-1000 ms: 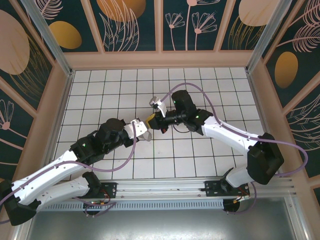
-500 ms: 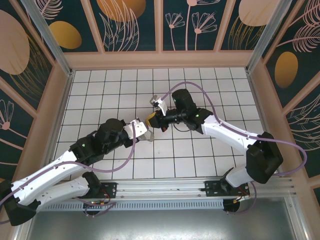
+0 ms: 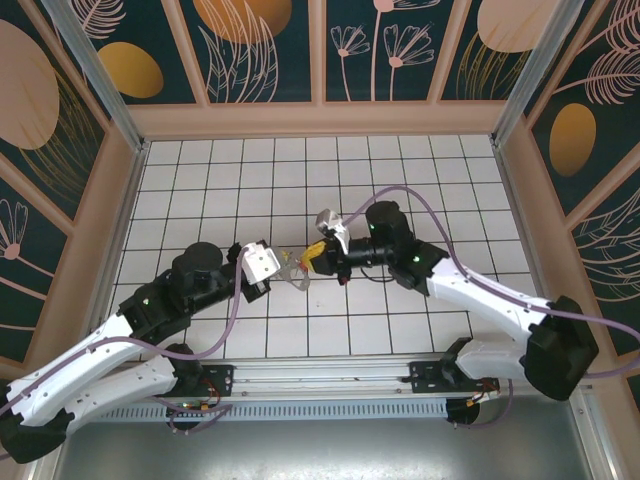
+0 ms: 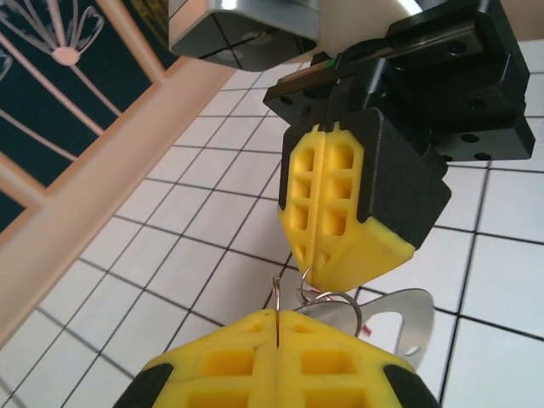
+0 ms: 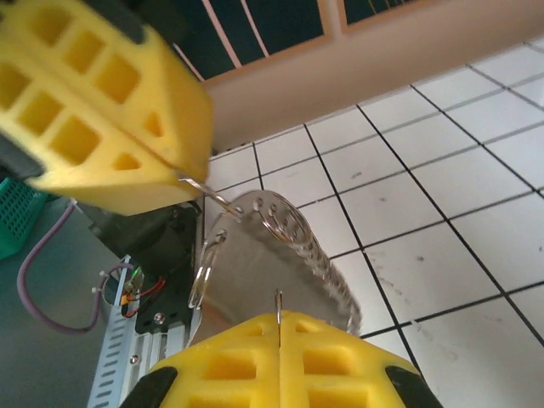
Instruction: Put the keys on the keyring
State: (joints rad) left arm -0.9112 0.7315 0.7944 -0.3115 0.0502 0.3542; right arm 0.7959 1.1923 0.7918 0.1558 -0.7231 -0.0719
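Silvery wire keyring with flat grey metal tag in the air above mid-floor. Left gripper clamped on it at 9 o'clock, right gripper at 3 (both yellow-padded). White tiled floor open around; tan walls well apart.

Over the middle of the white tiled table, the yellow-padded left gripper on the left and the yellow-padded right gripper on the right meet almost tip to tip. The thin silvery wire keyring lies between them, one part clamped in each pair of fingers. A flat silvery metal tag hangs on the keyring, just beneath the two sets of fingertips.
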